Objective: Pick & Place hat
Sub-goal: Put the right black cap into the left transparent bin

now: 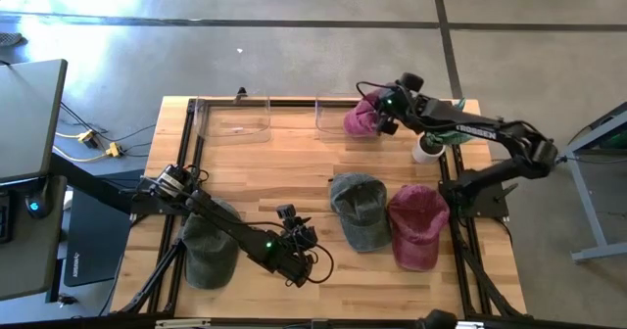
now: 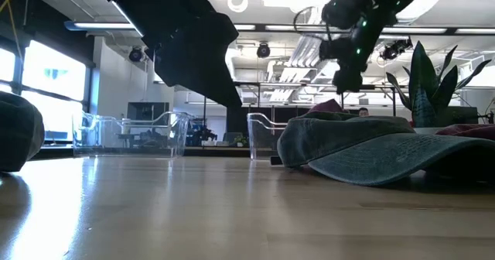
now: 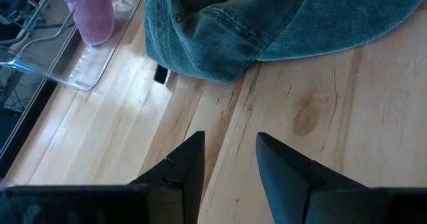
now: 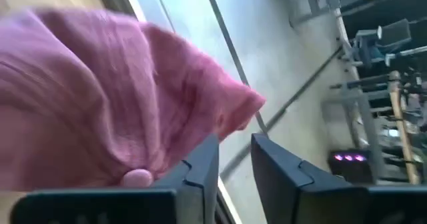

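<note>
Left jaws (image 1: 306,254) hover released over the worktop (image 1: 323,270) near its front edge, a teal cap (image 1: 359,210) lying ahead of them and a maroon cap (image 1: 418,225) beside it. Farther back, right jaws (image 1: 377,117) have let go of a pink hat (image 1: 361,117) at a clear bin (image 1: 338,116).

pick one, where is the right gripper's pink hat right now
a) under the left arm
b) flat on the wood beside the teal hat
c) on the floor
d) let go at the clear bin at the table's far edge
d: in the high view the right gripper has let go of the pink hat at the right clear bin, far from the teal hat.
</note>
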